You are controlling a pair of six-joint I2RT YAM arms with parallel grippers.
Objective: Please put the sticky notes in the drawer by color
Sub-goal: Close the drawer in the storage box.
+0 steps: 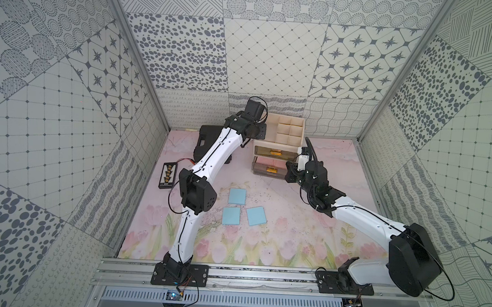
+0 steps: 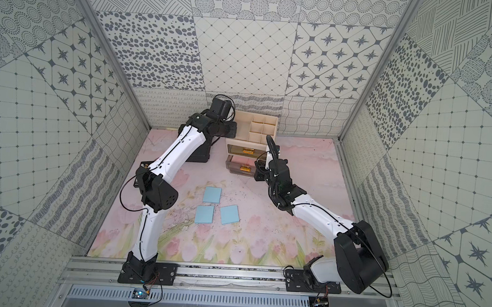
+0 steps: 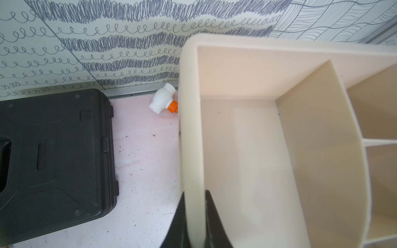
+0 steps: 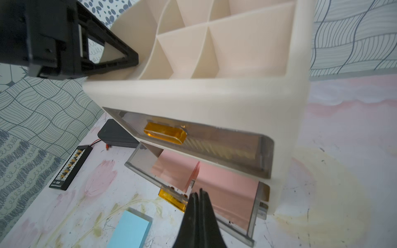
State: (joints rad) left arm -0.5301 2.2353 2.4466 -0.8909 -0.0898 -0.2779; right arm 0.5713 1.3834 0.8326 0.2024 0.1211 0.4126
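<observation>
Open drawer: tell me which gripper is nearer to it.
Right. The right gripper, shut, is at the open drawer's front, by its handle. The left gripper clamps the cabinet's top side wall, higher up.

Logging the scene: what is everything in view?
blue sticky notes: three, light blue, on the mat
pink sticky notes: count unclear, salmon-pink, in the open drawer
drawer cabinet: one, cream, by the back wall
case: one, black, beside the cabinet
connector board: one, black, at the mat's edge
pipe fitting: one, white and orange, by the back wall
left hand: black, shut on the cabinet's wall
right hand: black, shut, at the open drawer
</observation>
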